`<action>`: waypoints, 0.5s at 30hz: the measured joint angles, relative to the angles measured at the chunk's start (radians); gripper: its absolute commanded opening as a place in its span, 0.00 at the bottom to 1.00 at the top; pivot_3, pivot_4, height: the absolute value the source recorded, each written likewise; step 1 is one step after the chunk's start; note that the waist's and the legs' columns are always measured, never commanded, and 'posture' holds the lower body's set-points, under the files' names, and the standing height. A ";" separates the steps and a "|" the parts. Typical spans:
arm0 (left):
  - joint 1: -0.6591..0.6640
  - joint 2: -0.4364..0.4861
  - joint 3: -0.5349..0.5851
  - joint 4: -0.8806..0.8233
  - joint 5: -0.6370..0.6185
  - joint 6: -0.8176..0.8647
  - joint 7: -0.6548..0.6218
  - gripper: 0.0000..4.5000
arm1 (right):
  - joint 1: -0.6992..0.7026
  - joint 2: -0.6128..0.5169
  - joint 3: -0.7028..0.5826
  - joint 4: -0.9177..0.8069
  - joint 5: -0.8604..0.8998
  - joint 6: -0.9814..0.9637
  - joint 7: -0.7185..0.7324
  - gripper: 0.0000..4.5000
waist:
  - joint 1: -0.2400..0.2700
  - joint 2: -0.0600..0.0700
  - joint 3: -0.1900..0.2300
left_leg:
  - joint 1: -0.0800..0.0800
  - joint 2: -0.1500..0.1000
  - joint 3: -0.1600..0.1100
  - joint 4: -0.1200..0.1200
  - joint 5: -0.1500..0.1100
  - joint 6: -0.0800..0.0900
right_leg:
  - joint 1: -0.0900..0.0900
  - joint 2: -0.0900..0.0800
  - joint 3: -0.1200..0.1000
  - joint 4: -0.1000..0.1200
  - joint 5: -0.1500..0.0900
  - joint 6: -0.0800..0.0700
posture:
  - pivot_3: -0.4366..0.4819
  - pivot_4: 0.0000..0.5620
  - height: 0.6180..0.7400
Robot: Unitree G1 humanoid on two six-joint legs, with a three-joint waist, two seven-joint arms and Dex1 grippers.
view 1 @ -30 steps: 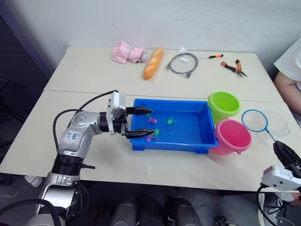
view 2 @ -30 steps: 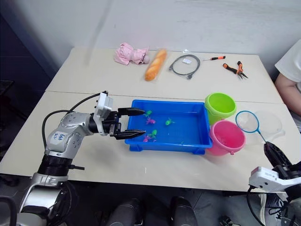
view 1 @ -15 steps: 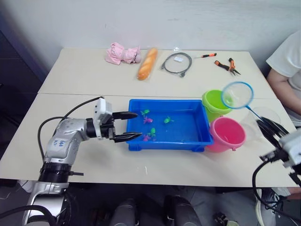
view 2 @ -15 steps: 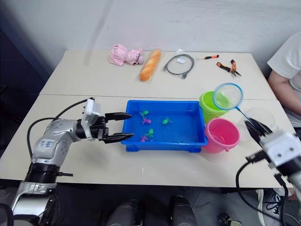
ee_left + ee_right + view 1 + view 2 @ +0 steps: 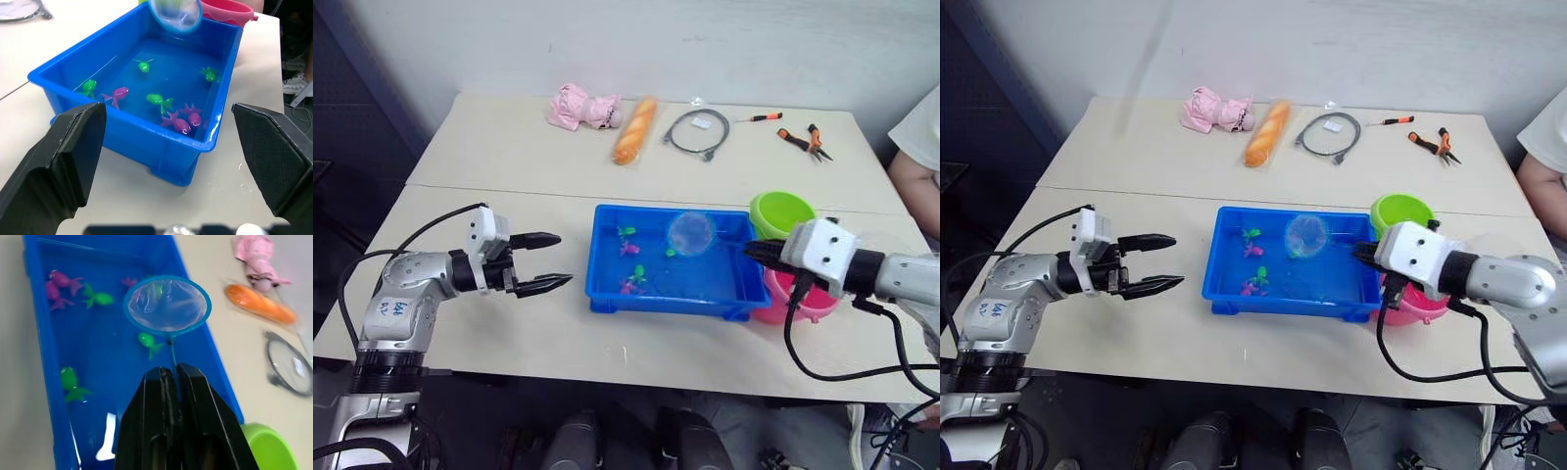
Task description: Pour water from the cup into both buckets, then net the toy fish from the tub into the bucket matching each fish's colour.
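**Two claws, one net, fish not yet caught**

Item: net, blue-rimmed hoop on a thin dark handle. The right claw has its black fingers pressed together on the handle. The handle's long axis runs straight out from the claw, along the tub's length toward the left arm. The hoop hangs over the water, empty and not yet dipped.

Item: tub, blue and shallow, with water in it. Toy fish: a green fish lies just below the hoop on the claw's side, the nearest catch by my judgement. Another green fish sits nearer the tub's near wall. Pink fish cluster toward the end facing the left arm.

Item: left claw, fingers spread wide, empty, hovering above the bench just off the tub's left end. The right arm is the only one placed to scoop.

Item: buckets, lime green bucket and pink bucket, side by side at the tub's right end, beside the right arm.

Surface: pale bench. At its far edge, well apart from the work, lie a pink soft toy, a bread roll, a coiled cable and pliers. A person's arm shows at the right edge.
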 measured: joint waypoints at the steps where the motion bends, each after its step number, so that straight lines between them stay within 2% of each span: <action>1: 0.003 -0.002 -0.004 -0.012 0.000 0.004 0.002 0.98 | -0.037 0.023 0.032 0.028 -0.017 -0.023 0.027 0.00 | -0.003 0.000 0.000 | 0.000 0.000 0.001 0.000 0.000 0.000 | 0.000 0.000 0.000 0.001 0.000 0.000 | 0.48 0.27 1.00; 5: 0.013 -0.007 -0.018 -0.050 0.000 0.013 0.007 0.98 | -0.147 0.108 0.132 0.104 -0.070 -0.086 0.118 0.00 | -0.012 0.000 0.000 | 0.000 0.000 0.000 0.001 0.001 -0.001 | 0.000 0.000 0.000 0.002 0.000 0.000 | 0.48 0.27 1.00; 10: 0.041 -0.008 -0.022 -0.098 -0.001 0.032 0.021 0.98 | -0.212 0.162 0.201 0.149 -0.122 -0.142 0.198 0.00 | -0.019 0.000 0.000 | 0.000 0.000 0.000 0.001 0.001 -0.001 | 0.000 0.000 0.000 0.002 0.000 0.000 | 0.48 0.27 1.00; 15: 0.078 -0.012 -0.021 -0.136 -0.002 0.046 0.036 0.98 | -0.257 0.259 0.245 0.172 -0.175 -0.171 0.202 0.00 | -0.023 0.000 0.000 | 0.000 0.000 0.000 0.001 0.001 -0.001 | 0.000 0.000 0.000 0.003 0.000 0.000 | 0.48 0.27 1.00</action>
